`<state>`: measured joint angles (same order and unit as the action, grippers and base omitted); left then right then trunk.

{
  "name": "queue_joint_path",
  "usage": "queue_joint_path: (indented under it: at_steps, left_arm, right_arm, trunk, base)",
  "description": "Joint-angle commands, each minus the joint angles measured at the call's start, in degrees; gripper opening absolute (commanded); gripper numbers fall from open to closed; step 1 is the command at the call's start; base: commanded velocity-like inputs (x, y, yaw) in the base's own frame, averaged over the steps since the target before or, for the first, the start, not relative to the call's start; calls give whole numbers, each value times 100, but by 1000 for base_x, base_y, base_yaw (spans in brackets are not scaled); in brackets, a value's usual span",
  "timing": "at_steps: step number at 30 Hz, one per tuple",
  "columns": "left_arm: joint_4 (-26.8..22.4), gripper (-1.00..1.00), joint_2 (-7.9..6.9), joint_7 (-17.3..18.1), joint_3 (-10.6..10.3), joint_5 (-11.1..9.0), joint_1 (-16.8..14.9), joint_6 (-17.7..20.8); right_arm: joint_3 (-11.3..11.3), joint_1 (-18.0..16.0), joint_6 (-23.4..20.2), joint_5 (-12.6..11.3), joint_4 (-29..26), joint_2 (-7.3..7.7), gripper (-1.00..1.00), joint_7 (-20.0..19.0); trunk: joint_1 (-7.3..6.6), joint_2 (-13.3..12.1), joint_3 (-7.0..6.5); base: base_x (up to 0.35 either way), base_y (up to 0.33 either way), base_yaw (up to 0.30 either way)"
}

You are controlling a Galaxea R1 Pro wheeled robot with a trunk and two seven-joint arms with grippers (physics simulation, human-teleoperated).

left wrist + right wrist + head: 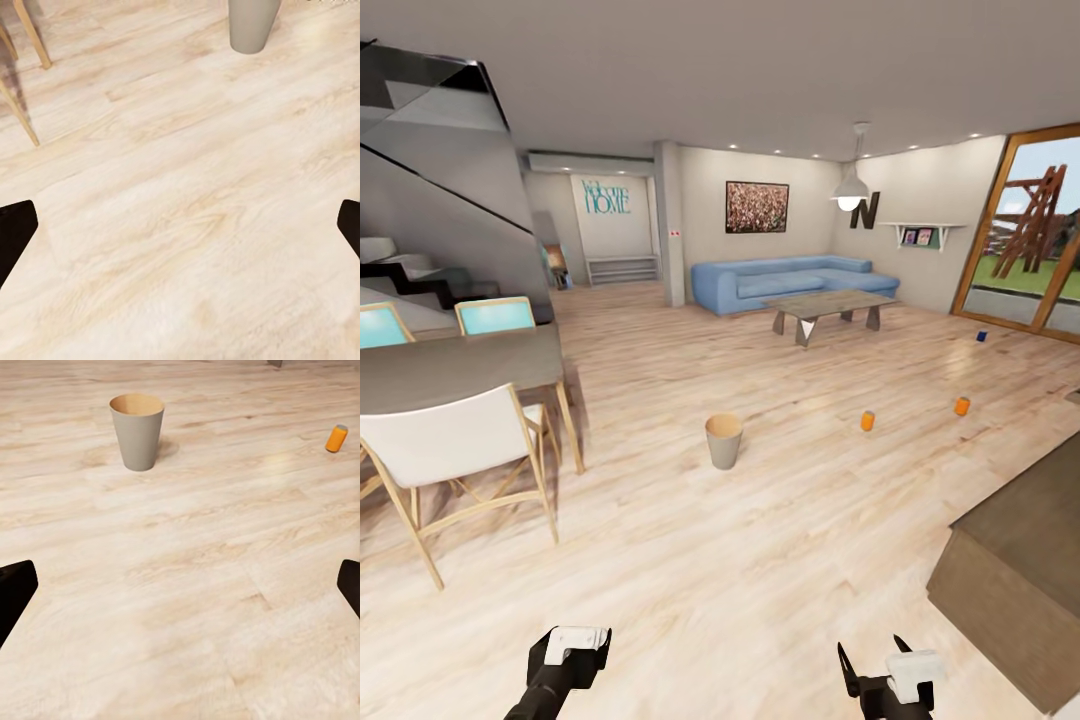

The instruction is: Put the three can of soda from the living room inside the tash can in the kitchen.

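The trash can point(724, 441) stands upright on the wood floor ahead of me, grey outside and copper-brown inside; it also appears in the right wrist view point(138, 431) and its lower part in the left wrist view point(253, 22). Two orange soda cans point(868, 421) point(962, 406) stand on the floor to its right; one orange can point(337, 438) is in the right wrist view. A dark blue can point(982, 337) sits farther off by the glass doors. My left gripper point(572, 655) point(180, 232) and right gripper point(873, 655) point(180, 592) hang low and open, holding nothing.
A dining table point(450, 365) with chairs point(455, 440) stands at the left. A dark counter block point(1020, 560) juts in at the right. Farther back are a low grey table point(830, 303), a blue sofa point(780, 280), stairs and glass doors point(1030, 230).
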<state>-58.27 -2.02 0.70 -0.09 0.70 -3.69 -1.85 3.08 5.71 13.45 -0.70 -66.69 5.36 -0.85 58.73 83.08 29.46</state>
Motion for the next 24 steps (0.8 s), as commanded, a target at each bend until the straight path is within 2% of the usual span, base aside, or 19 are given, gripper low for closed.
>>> queue_joint_path:
  at_steps: [1, 24]
  left_arm:
    - [0, 100, 0, 0, 0, 0, 0, 0]
    - [0, 100, 1, 0, 0, 0, 0, -7]
  right_arm:
    - [0, 0, 0, 0, 0, 0, 100, 1]
    - [1, 0, -44, 5, 1, -2, 100, 9]
  trunk:
    - [0, 0, 1]
    - [0, 0, 5]
  base:
    - [215, 0, 0]
    - [218, 0, 0]
